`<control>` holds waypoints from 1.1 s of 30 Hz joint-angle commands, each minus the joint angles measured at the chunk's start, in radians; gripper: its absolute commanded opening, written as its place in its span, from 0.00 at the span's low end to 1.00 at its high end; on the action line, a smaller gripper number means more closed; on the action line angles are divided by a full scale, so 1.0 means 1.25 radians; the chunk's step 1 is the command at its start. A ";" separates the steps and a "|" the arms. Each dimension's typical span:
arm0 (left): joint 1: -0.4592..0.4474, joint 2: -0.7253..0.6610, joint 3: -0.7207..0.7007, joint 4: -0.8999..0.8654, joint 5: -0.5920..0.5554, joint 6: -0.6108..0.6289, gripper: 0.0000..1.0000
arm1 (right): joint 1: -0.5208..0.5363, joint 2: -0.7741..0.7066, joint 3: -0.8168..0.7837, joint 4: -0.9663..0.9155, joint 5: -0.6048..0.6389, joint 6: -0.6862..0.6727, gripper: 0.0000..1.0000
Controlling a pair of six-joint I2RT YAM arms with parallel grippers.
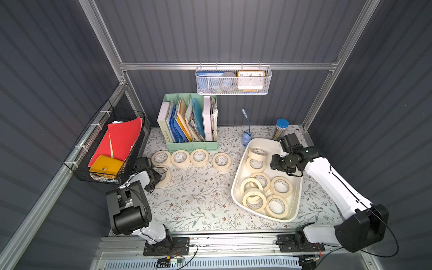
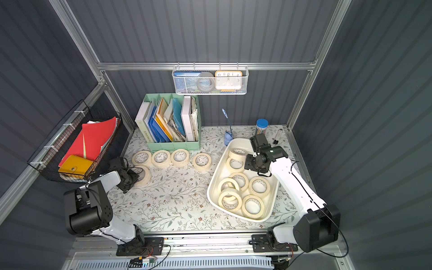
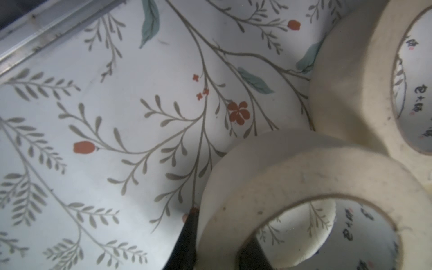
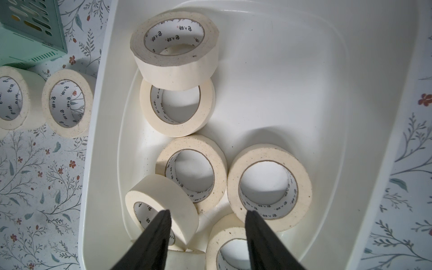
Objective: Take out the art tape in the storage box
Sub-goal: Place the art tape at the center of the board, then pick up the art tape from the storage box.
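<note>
Both top views: white box (image 1: 268, 145) on right side of table (image 1: 198, 198), seven tape rolls (image 1: 280, 187) inside. Row of four rolls (image 1: 199, 157) along back edge, before green file holder (image 1: 191, 145). Fifth roll (image 1: 167, 178) near left edge, left pincer (image 1: 160, 174) on it. Right pincer (image 1: 274, 163) above box's far end.

Left wrist view: fingers (image 3: 187, 240) straddle wall of fifth roll (image 3: 268, 187), one outside, one inside. Roll sits on table. Squeezing or not, cannot tell.

Right wrist view: right pincer (image 4: 208, 212) spread apart, empty, above rolls in box (image 4: 280, 70).
</note>
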 commanded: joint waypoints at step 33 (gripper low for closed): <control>-0.444 -0.236 0.120 -0.181 -0.170 0.074 0.86 | -0.100 0.057 -0.144 -0.017 0.060 0.024 0.57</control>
